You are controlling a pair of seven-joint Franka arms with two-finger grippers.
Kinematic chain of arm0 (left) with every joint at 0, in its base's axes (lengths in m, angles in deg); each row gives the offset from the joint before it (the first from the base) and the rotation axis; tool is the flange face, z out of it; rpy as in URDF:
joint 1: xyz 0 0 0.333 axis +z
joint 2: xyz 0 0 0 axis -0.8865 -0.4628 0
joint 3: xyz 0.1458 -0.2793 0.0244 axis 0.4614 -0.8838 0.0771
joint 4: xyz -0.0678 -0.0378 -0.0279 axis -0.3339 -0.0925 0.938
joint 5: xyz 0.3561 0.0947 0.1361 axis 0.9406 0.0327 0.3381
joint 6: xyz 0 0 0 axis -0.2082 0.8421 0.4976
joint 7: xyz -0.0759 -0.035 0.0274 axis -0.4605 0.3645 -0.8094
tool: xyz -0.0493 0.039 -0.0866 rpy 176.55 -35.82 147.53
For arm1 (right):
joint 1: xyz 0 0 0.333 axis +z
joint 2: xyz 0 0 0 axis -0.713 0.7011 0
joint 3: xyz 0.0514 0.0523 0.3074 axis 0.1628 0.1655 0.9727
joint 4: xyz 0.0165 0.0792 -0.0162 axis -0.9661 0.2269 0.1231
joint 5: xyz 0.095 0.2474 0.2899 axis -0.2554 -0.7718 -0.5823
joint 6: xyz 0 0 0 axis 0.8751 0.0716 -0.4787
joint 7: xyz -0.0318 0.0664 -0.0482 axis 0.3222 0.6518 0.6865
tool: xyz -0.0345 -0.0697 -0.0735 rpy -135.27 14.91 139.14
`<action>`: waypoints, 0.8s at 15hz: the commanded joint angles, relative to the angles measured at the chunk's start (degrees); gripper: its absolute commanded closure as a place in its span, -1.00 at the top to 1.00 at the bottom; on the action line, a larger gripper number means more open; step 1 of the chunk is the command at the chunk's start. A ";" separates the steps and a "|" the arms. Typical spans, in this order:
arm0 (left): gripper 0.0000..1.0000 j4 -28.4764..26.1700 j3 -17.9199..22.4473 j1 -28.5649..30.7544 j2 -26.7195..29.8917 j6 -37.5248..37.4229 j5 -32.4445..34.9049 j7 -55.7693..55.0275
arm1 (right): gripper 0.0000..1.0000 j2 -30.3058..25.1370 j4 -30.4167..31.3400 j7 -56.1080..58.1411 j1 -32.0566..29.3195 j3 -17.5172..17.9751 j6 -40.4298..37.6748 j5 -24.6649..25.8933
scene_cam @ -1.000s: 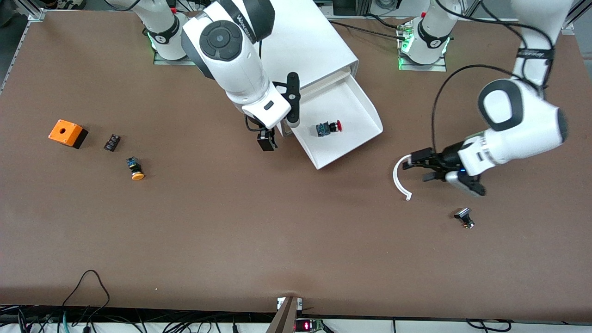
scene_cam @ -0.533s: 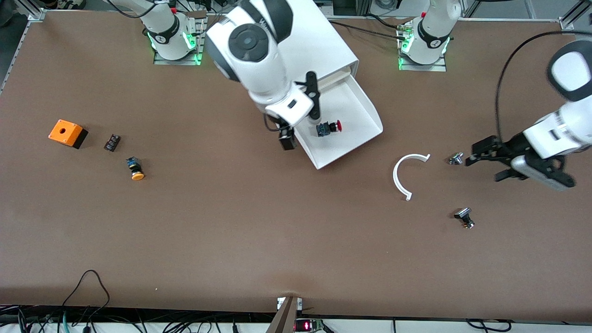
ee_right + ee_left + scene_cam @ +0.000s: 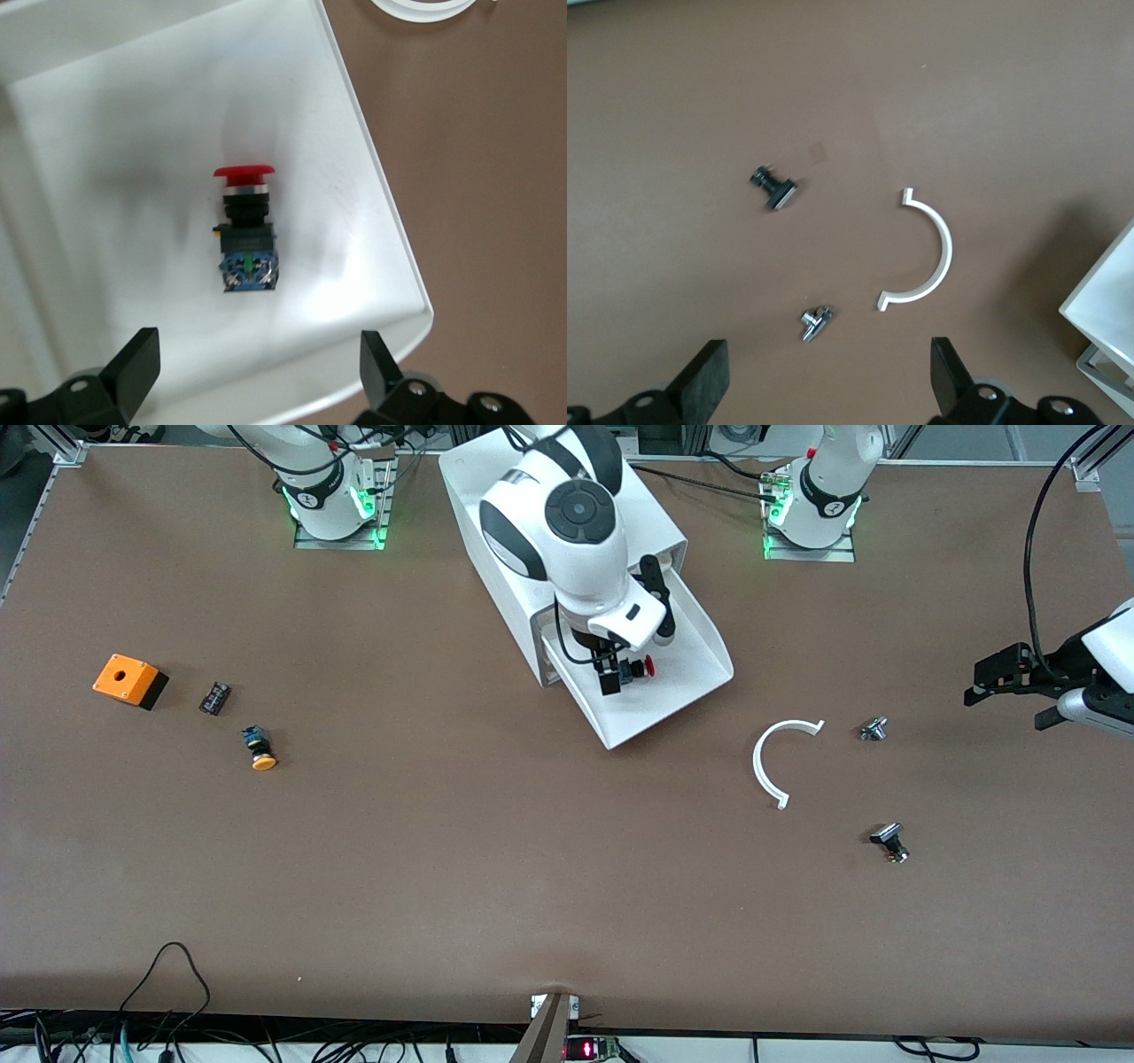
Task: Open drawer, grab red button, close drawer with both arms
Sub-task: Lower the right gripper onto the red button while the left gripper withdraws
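The drawer (image 3: 695,657) is pulled out of the white cabinet (image 3: 496,491) and lies open. The button (image 3: 634,669), with its red cap and dark body, lies on its side on the drawer floor. My right gripper (image 3: 613,679) hangs open right over the drawer, just beside the button. In the right wrist view the button (image 3: 246,232) lies on the drawer floor (image 3: 115,177), ahead of my open right gripper (image 3: 257,372), untouched. My left gripper (image 3: 1010,698) is open and empty above the table at the left arm's end. It also shows open in the left wrist view (image 3: 826,385).
A white curved strip (image 3: 769,766), a small metal part (image 3: 873,729) and a black part (image 3: 889,841) lie between the drawer and my left gripper. An orange box (image 3: 124,678), a small black part (image 3: 214,697) and an orange-capped button (image 3: 260,749) lie toward the right arm's end.
My right gripper moved from beside the drawer to over it, next to the button. My left gripper drew back from the white curved strip toward the left arm's end of the table.
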 commanded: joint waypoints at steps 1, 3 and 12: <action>1.00 1.00 0.31 -0.79 1.72 -3.24 3.98 -6.41 | 1.00 4.03 -4.86 -2.01 2.01 -0.90 0.84 1.19; 1.00 1.00 -0.56 -1.32 2.69 -6.93 6.87 -11.78 | 1.00 5.17 -4.77 -2.10 3.07 -1.60 2.25 2.15; 1.00 0.91 -1.10 -2.91 3.22 -8.09 7.50 -14.00 | 1.00 8.52 -4.51 -6.49 3.42 -1.61 5.25 2.42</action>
